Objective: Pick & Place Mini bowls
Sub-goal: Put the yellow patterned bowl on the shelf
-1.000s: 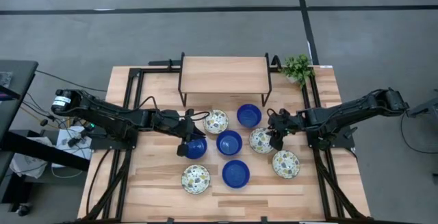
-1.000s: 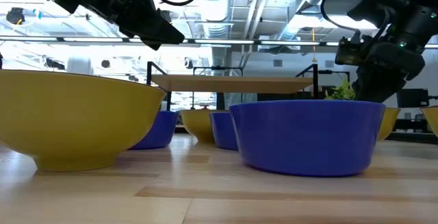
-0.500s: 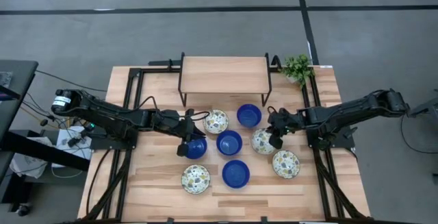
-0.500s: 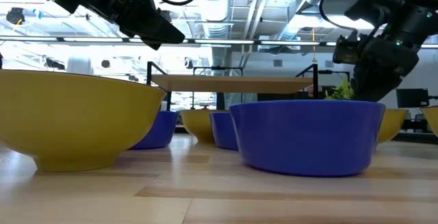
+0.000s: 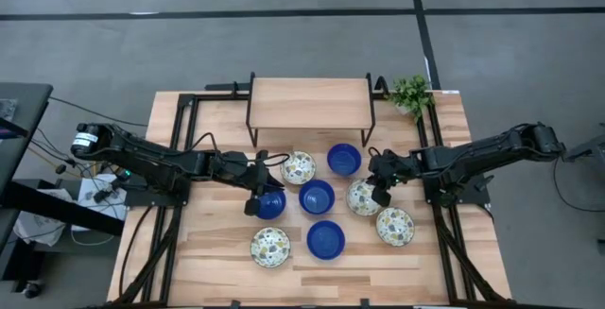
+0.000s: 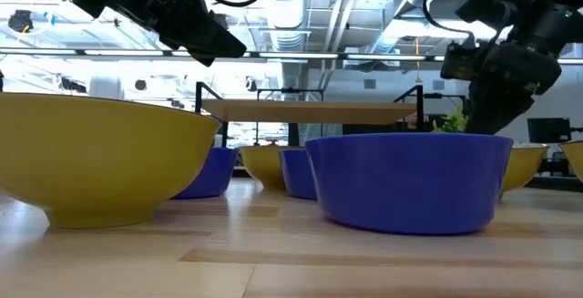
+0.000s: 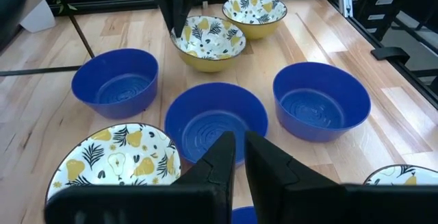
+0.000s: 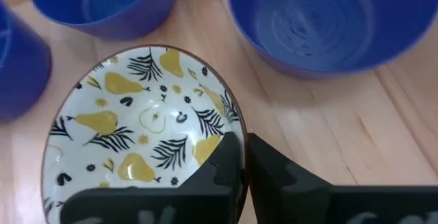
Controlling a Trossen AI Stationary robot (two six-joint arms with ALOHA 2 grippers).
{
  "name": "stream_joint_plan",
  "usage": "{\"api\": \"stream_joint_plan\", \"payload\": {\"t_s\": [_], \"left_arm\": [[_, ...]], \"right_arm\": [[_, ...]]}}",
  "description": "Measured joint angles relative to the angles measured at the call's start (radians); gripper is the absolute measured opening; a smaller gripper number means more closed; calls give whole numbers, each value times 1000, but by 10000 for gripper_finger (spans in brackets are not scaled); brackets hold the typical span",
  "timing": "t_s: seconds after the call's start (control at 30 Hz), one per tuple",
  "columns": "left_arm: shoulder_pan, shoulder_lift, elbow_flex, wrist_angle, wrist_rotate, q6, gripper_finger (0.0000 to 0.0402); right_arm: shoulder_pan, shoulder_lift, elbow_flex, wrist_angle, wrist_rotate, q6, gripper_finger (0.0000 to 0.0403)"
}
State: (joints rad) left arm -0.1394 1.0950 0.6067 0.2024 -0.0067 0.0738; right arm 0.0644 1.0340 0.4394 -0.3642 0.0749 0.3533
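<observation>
Bowls sit empty on the bench [image 5: 217, 252]: four blue, four patterned. Right gripper [image 5: 380, 196] is clamped on the rim of a patterned bowl [image 5: 361, 196] mid-bench. Left gripper [image 5: 255, 203] hovers over a blue bowl [image 5: 272, 205].

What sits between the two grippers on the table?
In the high view, one blue bowl lies between the left gripper and the right gripper, which pinches a patterned bowl's rim.

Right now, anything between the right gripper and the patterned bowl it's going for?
No. The right gripper is already shut on the rim of the patterned bowl, one finger inside and one outside. The blue bowls stand beside it, apart from the grip. The left gripper is off at another blue bowl.
</observation>
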Motion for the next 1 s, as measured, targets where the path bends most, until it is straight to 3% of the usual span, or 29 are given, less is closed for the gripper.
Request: {"api": "stream_joint_plan", "payload": {"t_s": [0.73,1.0], "left_arm": [[0,0,0,0,0,0,33],[0,0,0,1,0,0,33]], "right_arm": [[10,0,257,-73,3,-129,1],[-57,0,385,-39,11,-110,1]]}}
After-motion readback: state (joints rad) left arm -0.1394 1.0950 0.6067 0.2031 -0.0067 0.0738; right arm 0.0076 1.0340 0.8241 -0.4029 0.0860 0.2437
